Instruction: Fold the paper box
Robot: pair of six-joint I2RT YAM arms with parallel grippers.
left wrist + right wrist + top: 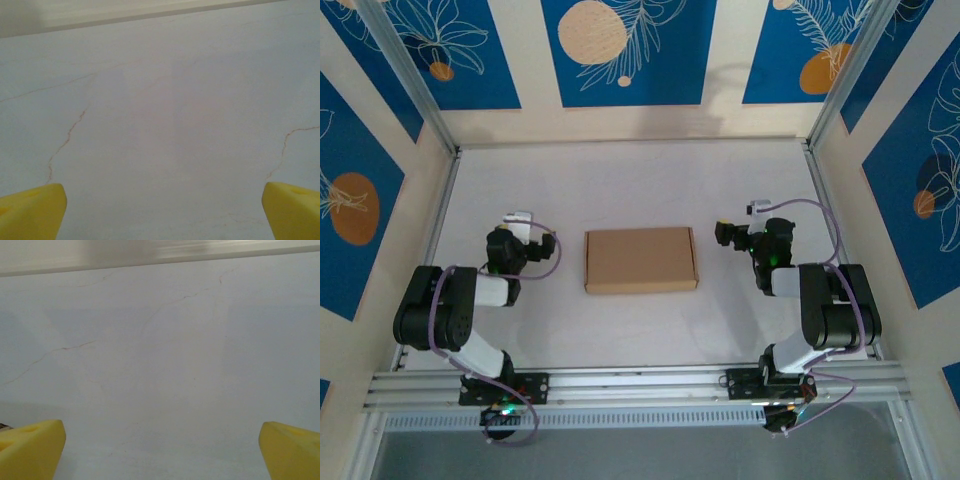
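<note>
Box lies closed on the desk between the arms, touched by neither, so folding looks done; the next move is probably a lid press or nothing. Top view gives the box's place. The wrist views give the left end effector and right end effector, both wide open, empty, over bare desk.

One paper box, two arms

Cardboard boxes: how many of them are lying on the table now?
1. The paper box lies flat near the middle of the table, and it looks folded shut. Nothing seems large enough to hide another.
</note>
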